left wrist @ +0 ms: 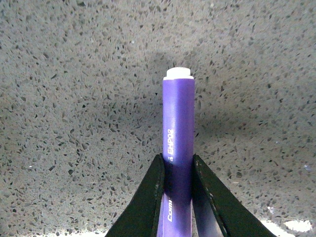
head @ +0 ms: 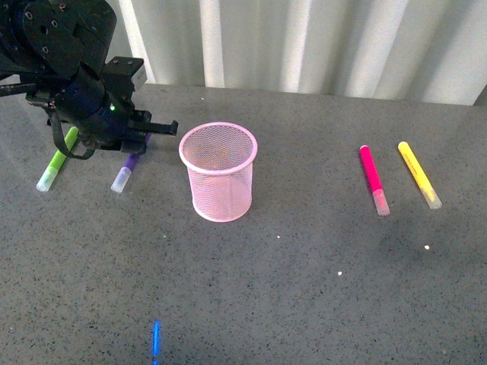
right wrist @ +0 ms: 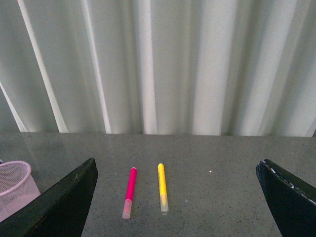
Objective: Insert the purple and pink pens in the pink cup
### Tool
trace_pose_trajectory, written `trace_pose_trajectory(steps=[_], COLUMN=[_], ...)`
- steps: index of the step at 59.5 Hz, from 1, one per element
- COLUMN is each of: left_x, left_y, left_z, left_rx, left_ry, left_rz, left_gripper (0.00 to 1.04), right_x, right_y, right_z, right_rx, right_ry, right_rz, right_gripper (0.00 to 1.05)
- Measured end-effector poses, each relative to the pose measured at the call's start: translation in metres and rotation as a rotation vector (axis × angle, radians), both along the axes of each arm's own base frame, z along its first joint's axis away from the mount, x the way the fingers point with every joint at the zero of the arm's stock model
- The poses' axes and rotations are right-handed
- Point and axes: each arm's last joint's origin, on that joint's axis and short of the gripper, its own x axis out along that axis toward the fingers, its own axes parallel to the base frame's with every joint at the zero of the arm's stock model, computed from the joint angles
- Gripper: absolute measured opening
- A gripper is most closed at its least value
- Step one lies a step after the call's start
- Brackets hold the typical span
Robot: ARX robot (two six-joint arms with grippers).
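Left of the cup [head: 219,171], the left claw [left wrist: 177,165] pinches the purple pen [left wrist: 178,113] across its barrel. The pen lies flat on the table [head: 304,304], seemingly ready for lifting. The right claw [right wrist: 177,165] hangs wide open, facing the pink pen [right wrist: 129,190], probably its pick.

Appears to be a lab test station. Grey speckled table [head: 304,304] stands before a plain white pleated curtain [head: 342,38].
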Motion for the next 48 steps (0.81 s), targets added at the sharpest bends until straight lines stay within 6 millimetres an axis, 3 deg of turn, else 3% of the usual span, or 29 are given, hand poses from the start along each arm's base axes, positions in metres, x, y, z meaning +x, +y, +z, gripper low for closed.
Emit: trace_pose_trajectory(steps=[7,19,31,39,48], left_x=[0.002,0.002,-0.032,-0.065,-0.097], left_y=[0.003,0.014,0.005,-0.020,-0.050], left_z=[0.018,0.072,0.124,0.133,0.117], left_rx=[-0.005,-0.009,-0.256,-0.449,-0.586], left_ry=[-0.067,-0.321,-0.704,-0.838,-0.865], left_rz=[0.012,0.071,0.113,0.101,0.088], left_gripper=[0.13,0.13,0.13,0.13,0.13], right_x=[0.000,0.000,0.000,0.000,0.000], right_y=[0.000,0.000,0.000,0.000,0.000], right_z=[0.000,0.000,0.000,0.000,0.000], right_rx=[0.000,0.000,0.000,0.000,0.000], right_ry=[0.000,0.000,0.000,0.000,0.000], right_rz=[0.000,0.000,0.000,0.000,0.000], right_gripper=[0.98,0.98,0.98,0.98,0.98])
